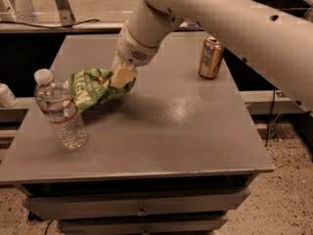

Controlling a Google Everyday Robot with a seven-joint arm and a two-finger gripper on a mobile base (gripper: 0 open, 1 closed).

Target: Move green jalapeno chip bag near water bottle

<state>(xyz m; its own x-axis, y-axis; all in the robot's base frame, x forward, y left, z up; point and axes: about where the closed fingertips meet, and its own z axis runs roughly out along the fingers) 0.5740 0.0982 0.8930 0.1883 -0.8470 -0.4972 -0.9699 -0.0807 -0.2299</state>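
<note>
The green jalapeno chip bag (94, 88) is crinkly green foil with white lettering. It hangs just above the grey table (161, 131), right beside the water bottle (59, 111). The bottle is clear plastic with a white cap and a white-and-red label, standing at the table's left front. My gripper (121, 77) comes down from the upper right and is shut on the bag's right end. The bag's left end reaches close to the bottle's shoulder; I cannot tell if they touch.
A gold-brown drink can (211, 58) stands at the table's back right. The table has drawers (142, 202) below its front edge. A white object (6, 95) sits off the table's left side. Metal frame legs (61, 4) stand behind.
</note>
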